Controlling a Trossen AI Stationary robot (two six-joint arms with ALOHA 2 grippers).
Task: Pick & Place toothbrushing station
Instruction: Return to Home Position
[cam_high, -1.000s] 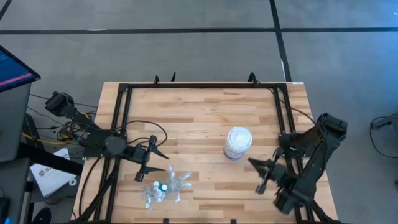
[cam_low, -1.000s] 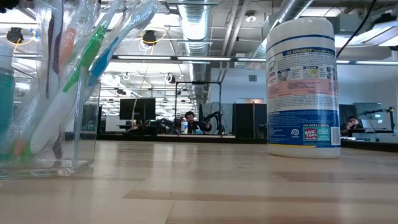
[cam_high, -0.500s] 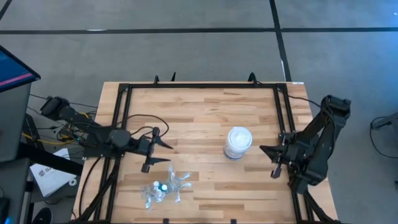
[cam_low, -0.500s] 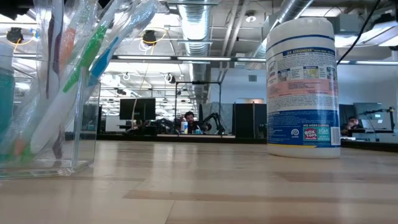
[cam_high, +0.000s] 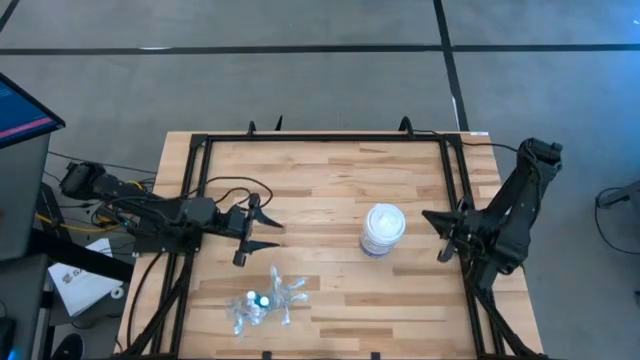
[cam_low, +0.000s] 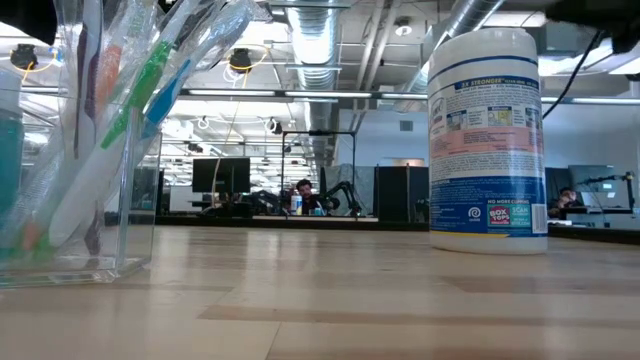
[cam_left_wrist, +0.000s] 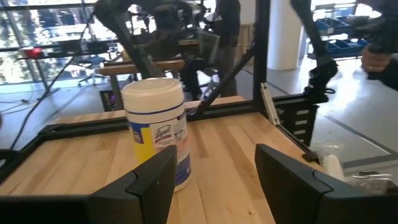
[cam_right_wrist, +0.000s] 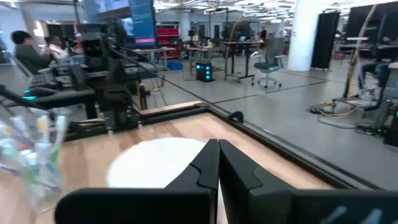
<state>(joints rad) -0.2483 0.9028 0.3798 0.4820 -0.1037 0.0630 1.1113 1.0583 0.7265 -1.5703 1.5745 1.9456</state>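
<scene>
- Packed into the clear organizer (cam_low: 130, 240), leaning with heads up: the toothbrushes (cam_low: 150, 72). Set on the left arm's side of the wooden table (cam_high: 320, 170), near its lower edge in the high view and well apart from the white wipes canister (cam_high: 383, 228) at mid-table.
- Judged all but finished: no brush seen loose on the boards, nothing carried. Left, by the look of it, only to park both arms.
- Counted by accent in the low view: at least one green, one blue, one orange. More pale handles overlapping behind the plastic, so no sure total.
- At that view's edge, a teal shape (cam_low: 8, 170), perhaps a bottle; number not to be told.
- One organizer, one canister.
- Left gripper (cam_high: 268, 233): over the table near the organizer, fingers about half open, nothing between them.
- Right gripper (cam_high: 432, 218): by the right rail, near the canister, fingers pressed together, holding nothing.
</scene>
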